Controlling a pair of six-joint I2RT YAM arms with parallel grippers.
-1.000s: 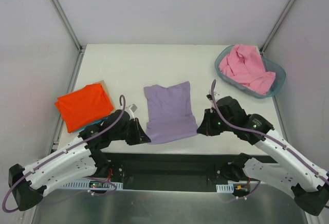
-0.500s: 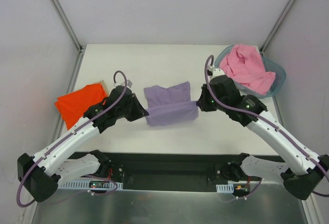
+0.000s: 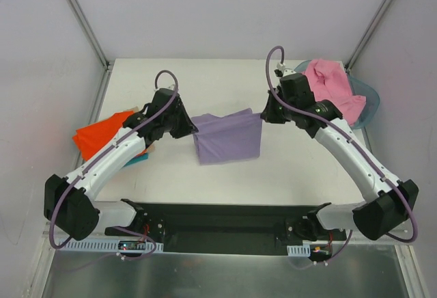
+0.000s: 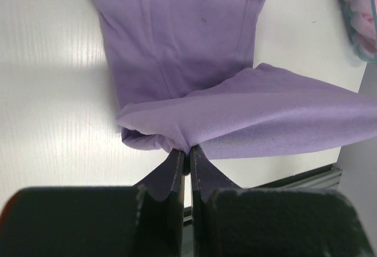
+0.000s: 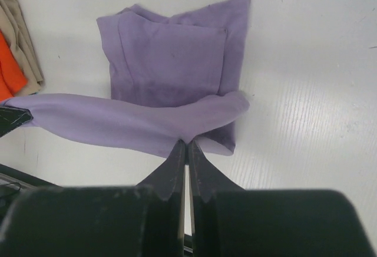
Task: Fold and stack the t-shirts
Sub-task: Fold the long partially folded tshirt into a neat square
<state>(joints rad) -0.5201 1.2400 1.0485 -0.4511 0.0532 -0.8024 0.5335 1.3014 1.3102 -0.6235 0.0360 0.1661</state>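
Mid-table, the left gripper (image 3: 194, 131) and right gripper (image 3: 263, 116), each pinched tight on a corner of the lavender t-shirt (image 3: 229, 144), hold its hem lifted, the fold half made. Left, the orange-red t-shirt (image 3: 102, 137) lies folded; far right, the pink t-shirt (image 3: 328, 86) sits crumpled in the basket (image 3: 369, 103).

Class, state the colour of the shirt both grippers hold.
The shirt is plain lavender-purple; right wrist view shows it best.

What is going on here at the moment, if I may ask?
The two arms are folding the lavender t-shirt on the table. The left gripper and right gripper each pinch one end of its near edge, raised above the rest. An orange-red t-shirt lies folded at the left; a pink t-shirt sits in the basket.
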